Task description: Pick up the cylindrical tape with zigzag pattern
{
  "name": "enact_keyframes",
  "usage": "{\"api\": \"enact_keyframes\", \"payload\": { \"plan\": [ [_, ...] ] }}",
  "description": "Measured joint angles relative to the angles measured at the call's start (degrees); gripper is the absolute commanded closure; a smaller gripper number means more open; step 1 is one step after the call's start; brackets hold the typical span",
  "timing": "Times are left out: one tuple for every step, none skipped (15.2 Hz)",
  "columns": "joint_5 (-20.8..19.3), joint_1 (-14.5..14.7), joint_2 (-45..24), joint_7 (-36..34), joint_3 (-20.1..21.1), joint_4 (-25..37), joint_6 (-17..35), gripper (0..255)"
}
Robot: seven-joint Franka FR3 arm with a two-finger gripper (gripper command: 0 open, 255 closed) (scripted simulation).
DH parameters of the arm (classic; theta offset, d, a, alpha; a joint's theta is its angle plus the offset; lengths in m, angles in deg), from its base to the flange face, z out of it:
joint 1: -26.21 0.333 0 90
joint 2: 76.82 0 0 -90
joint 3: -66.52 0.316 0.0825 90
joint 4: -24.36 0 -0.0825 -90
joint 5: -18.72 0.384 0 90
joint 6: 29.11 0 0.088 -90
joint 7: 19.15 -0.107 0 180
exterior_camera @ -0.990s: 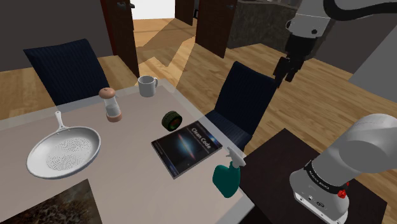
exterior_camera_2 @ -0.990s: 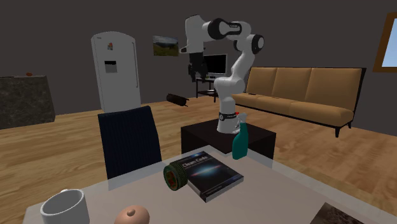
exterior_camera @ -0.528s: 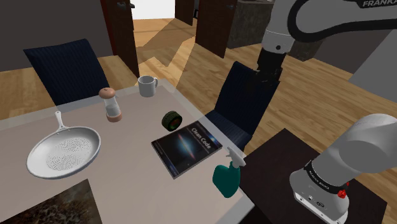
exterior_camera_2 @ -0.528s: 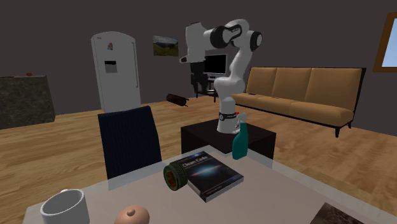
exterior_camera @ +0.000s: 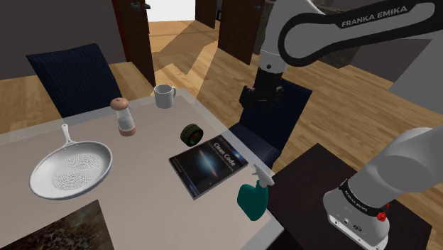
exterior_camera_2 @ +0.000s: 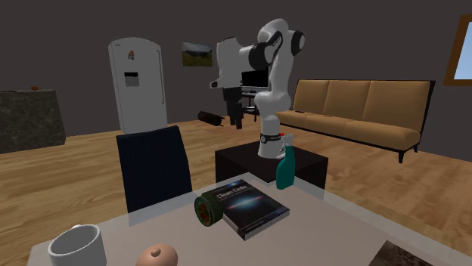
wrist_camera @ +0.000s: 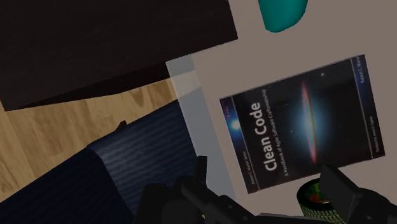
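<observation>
The tool is hanging above the dark blue chair at the surface's edge, its fingers standing wide apart and gripping nothing. The zigzag tape roll is resting on its curved rim, to the shoulder view's left of the tool and just beside the far corner of the Clean Code book. Standing like that, it is likely to roll away if one finger nudges it first. A finger may also be catching the book's edge, and the chair back is standing in a low path. The mug, pepper mill, frying pan and teal spray bottle are sitting well apart.
</observation>
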Motion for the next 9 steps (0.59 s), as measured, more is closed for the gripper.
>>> {"api": "enact_keyframes", "payload": {
  "plan": [
    [-0.33, -0.32, -2.43, -2.21, 1.02, 1.15, 1.52, 0],
    [-0.61, -0.50, -4.31, -4.44, 1.94, 1.99, 2.78, 0],
    [-1.01, -0.63, -6.49, -6.78, 2.96, 2.60, 4.53, 0],
    [-1.60, -0.85, -8.58, -8.98, 3.71, 3.46, 5.92, 0],
    [-2.59, -1.11, -11.19, -11.38, 4.47, 4.99, 7.16, 0],
    [-3.69, -1.35, -13.72, -13.77, 5.02, 6.72, 8.06, 0],
    [-5.02, -1.44, -16.68, -16.28, 5.59, 7.95, 9.78, 0],
    [-6.72, -1.43, -19.98, -19.01, 5.98, 9.99, 11.01, 0],
    [-7.91, -1.23, -22.23, -21.44, 6.15, 11.12, 12.13, 0]
  ]
}}
